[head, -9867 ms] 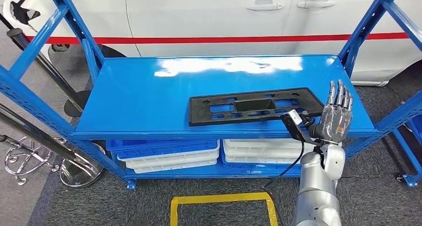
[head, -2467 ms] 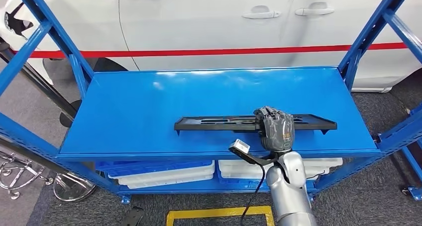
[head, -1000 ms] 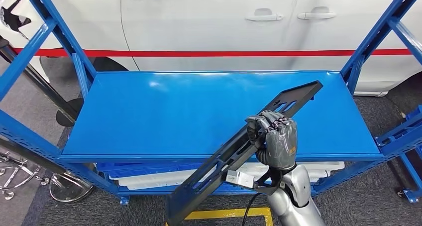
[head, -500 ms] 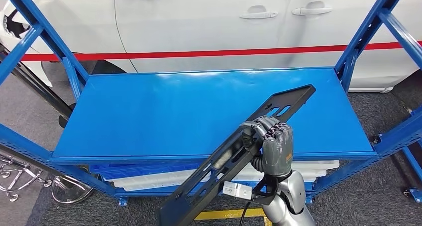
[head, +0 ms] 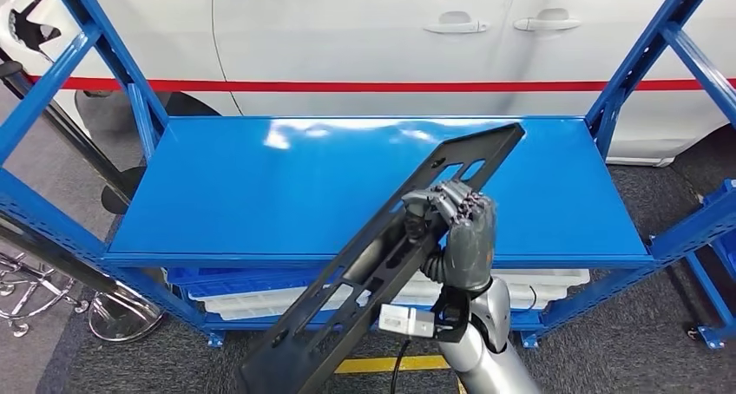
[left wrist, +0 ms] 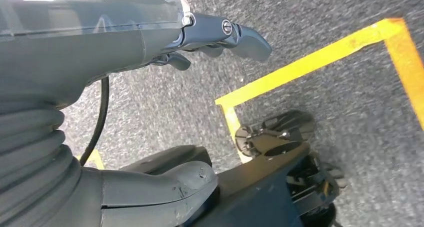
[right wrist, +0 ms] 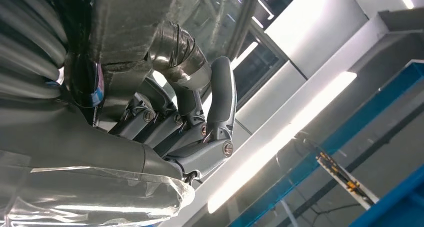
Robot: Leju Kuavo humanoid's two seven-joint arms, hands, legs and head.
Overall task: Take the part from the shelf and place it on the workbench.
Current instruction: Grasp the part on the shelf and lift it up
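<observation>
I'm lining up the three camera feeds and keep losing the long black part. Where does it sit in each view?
Head view: the black part runs tilted from lower left to the upper middle, gripped by the right hand in front of the blue shelf.
Right wrist view: its dark underside lies across the curled fingers.
Left wrist view: not in it.
Shared landmark: the right hand itself.

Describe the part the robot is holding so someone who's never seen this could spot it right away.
In front of the white car stands a blue shelf. Above its front edge the right hand grips the part: a long, flat black panel with cut-out slots, tilted diagonally, the only black piece there.
</observation>
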